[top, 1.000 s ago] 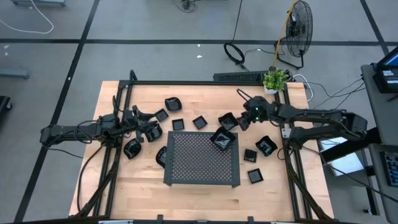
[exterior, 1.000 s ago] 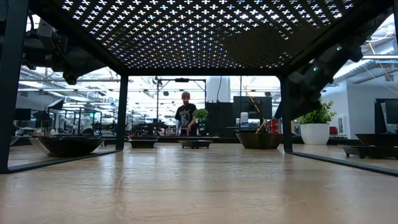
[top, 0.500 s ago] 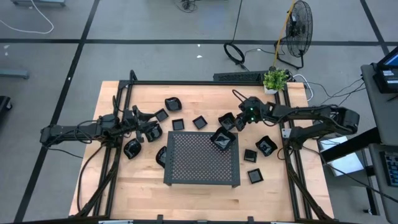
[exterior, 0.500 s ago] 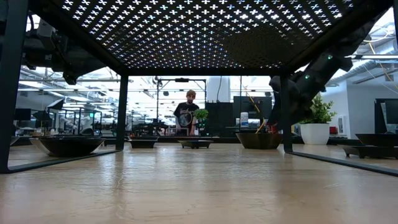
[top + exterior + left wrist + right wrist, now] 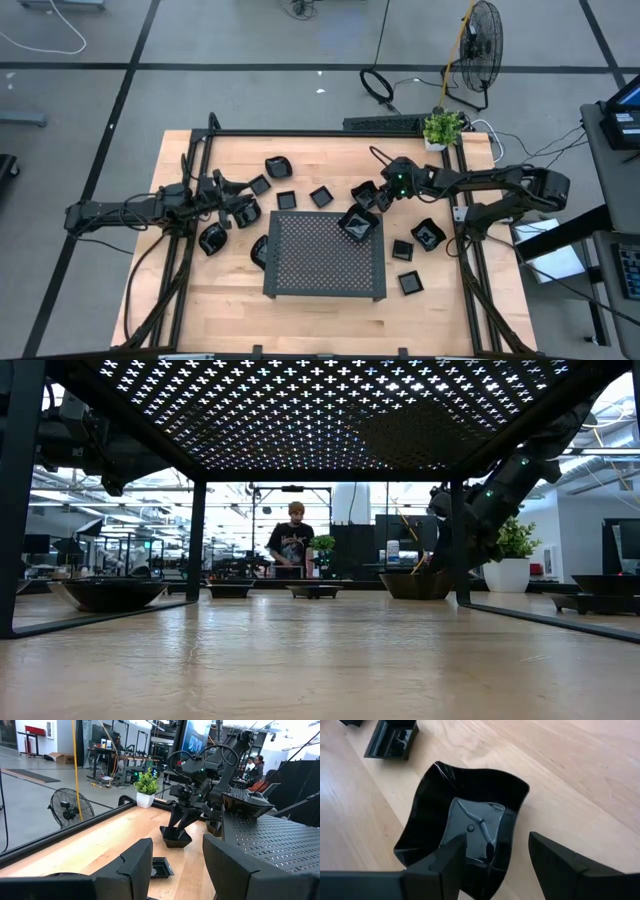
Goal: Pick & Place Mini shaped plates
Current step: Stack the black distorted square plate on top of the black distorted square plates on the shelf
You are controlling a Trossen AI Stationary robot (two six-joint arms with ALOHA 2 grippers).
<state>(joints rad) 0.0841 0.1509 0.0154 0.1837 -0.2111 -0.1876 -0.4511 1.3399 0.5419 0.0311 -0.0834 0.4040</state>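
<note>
The right end effector (image 5: 378, 198) has slid leftward — fingers spread astride a wavy-rimmed plate (image 5: 465, 830).

Table top (image 5: 330, 315): pale wood in butcher-block strips, smooth, with a low satin sheen and visible grain. Mini shaped plates, sample beneath the right gripper (image 5: 492, 857): wavy-rimmed dish (image 5: 465, 827), glossy black, plastic by the look of it, mirror-like reflections in its well. Neighbouring square dish (image 5: 391, 740): same gloss black finish. Perforated tray (image 5: 325, 255): dark matt sheet, apparently metal, punched with small cross-shaped holes. Gripper fingers (image 5: 555, 865): matt black, smooth, seemingly plastic. Table frame (image 5: 330, 133): black metal bar, dull finish. Floor (image 5: 250, 40) around the table: grey, smooth, faintly reflective.
</note>
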